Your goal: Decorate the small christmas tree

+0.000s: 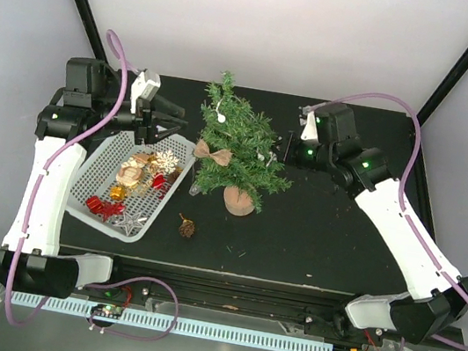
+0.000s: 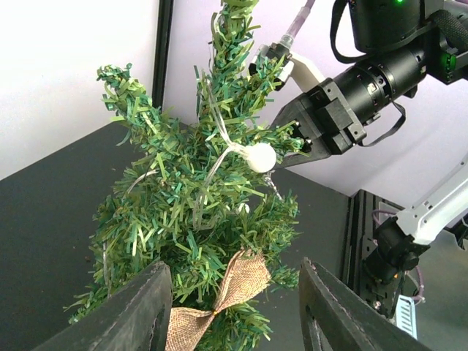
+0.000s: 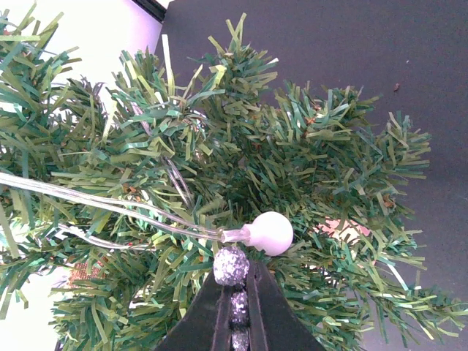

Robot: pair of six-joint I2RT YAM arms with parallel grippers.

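- The small christmas tree [image 1: 240,145], a bushy dark-green cone on a round tan wooden base [image 1: 239,200], stands upright in the middle of the black desk [image 1: 331,235], just beside the basket's right edge.
- It wears a tan burlap bow [image 1: 213,152] on its left side, and a clear wire of round white bulbs [image 2: 261,157] loops through the upper branches.
- The right gripper [image 3: 240,278] is pushed into the tree's right side. Its fingers are closed on a strand of silver glitter beads [image 3: 232,265], and the top bead touches one bulb.
- The step in hand looks to be draping that strand.
- To do it well, the beads should be laid over a sturdy inner branch before the fingers part, so the strand hangs rather than slides off.
- The light wire lies right against the beads, so the pull-out should be slow and straight back to avoid snagging it.
- The tree appears light, and a sideways push could tip it.
- The left gripper [image 1: 174,121] hovers over the far end of the white perforated plastic basket [image 1: 112,156], jaws wide apart and empty, pointing at the tree. It is well placed to steady the trunk.
- The basket holds more pieces: a white snowflake [image 1: 167,161], red ornaments [image 1: 100,205] and a silver star [image 1: 130,224].
- A brown pine cone [image 1: 186,228] lies on the desk near the basket's near right corner.
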